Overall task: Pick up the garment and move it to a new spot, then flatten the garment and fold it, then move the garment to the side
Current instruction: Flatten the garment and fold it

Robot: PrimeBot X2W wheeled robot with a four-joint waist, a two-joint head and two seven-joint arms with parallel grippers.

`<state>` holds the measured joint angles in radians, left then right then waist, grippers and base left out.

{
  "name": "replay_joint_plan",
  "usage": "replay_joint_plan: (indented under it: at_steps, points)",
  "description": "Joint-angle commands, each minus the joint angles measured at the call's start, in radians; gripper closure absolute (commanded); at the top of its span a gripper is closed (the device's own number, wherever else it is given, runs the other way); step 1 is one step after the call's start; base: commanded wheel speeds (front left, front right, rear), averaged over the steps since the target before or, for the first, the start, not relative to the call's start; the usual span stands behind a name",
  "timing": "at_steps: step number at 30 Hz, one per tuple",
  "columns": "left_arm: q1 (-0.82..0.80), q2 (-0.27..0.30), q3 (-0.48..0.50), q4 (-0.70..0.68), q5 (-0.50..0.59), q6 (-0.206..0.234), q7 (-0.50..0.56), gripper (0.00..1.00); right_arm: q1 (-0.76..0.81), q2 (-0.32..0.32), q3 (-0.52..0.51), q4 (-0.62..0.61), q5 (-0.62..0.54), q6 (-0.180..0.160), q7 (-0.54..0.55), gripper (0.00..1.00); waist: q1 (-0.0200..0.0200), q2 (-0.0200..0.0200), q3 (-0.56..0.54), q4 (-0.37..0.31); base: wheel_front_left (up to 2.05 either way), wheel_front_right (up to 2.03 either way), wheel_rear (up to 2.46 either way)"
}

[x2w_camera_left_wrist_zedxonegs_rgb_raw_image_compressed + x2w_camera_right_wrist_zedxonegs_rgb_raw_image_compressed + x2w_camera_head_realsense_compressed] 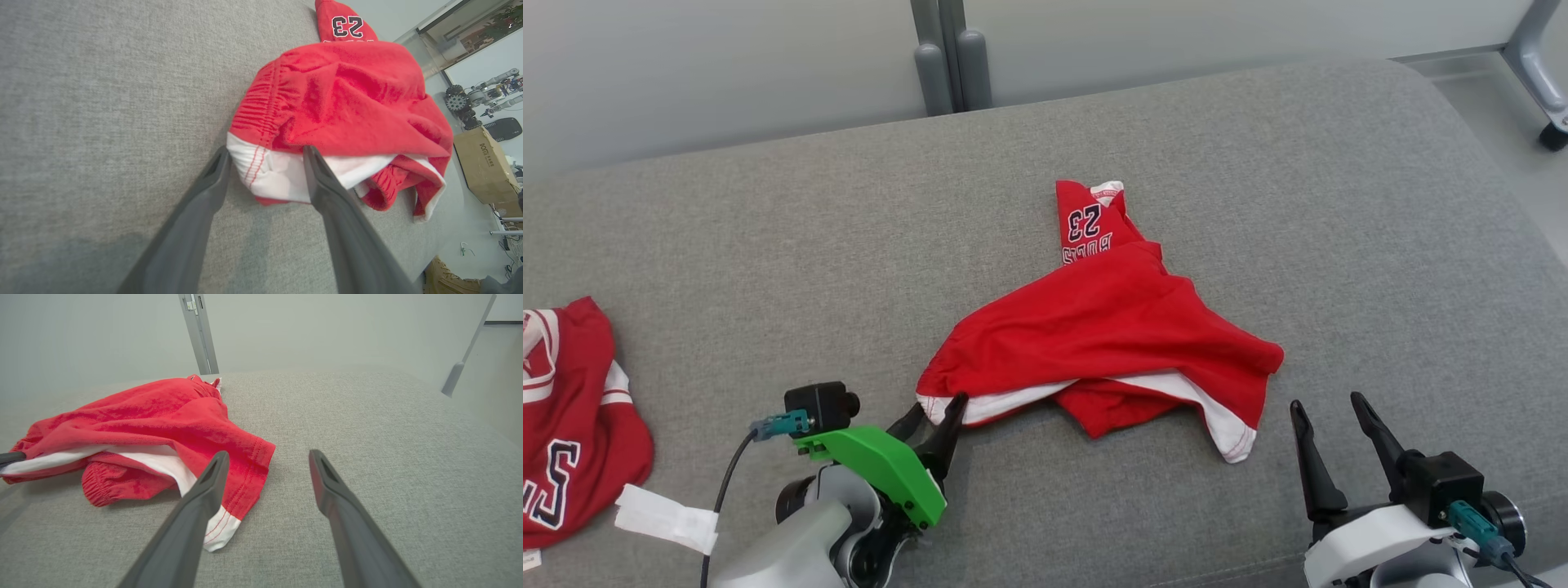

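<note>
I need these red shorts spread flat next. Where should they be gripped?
Grip the red shorts at the white-edged corner by the gathered waistband, from the near side, where the open left gripper straddles it; that corner juts out alone, likely easiest to pinch.

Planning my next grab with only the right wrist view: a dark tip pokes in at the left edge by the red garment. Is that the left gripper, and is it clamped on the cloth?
Observer: Yes, the left gripper. Its jaws stand open, one finger on each side of the white-edged corner of the garment, not clamped.
Operator: Which way does it lie?
Observer: One leg points away from the robot, with a printed 23 on it.
Operator: Anything else nearby?
Observer: A second red garment lies at the far left of the grey cushion, apart from this one, a white tag beside it.
</note>
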<state>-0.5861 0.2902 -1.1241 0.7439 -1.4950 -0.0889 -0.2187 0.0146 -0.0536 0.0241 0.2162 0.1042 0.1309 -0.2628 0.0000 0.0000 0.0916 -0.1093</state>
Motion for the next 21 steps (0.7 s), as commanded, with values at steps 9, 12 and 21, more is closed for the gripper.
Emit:
replay_joint_plan:
  at_steps: [9,12,21]
  points:
    - [0.047,-0.022,0.251,0.015,0.192,-0.036,-0.047,0.00,0.046,-0.024,-0.027,-0.068,-0.013,0.000,-0.003,0.00,0.0000,0.0000,-0.030,0.040,0.00,0.00,0.00]
    - [0.127,-0.027,0.405,-0.064,0.418,-0.006,-0.045,0.00,0.066,-0.038,-0.045,-0.109,-0.024,0.000,-0.003,0.00,0.0000,0.0000,-0.037,0.062,0.00,0.00,0.00]
    - [0.437,-0.107,0.786,-0.333,0.923,0.048,-0.046,0.00,0.122,-0.083,-0.085,-0.207,-0.060,0.000,-0.003,0.00,0.0000,0.0000,-0.075,0.111,0.00,0.00,0.00]
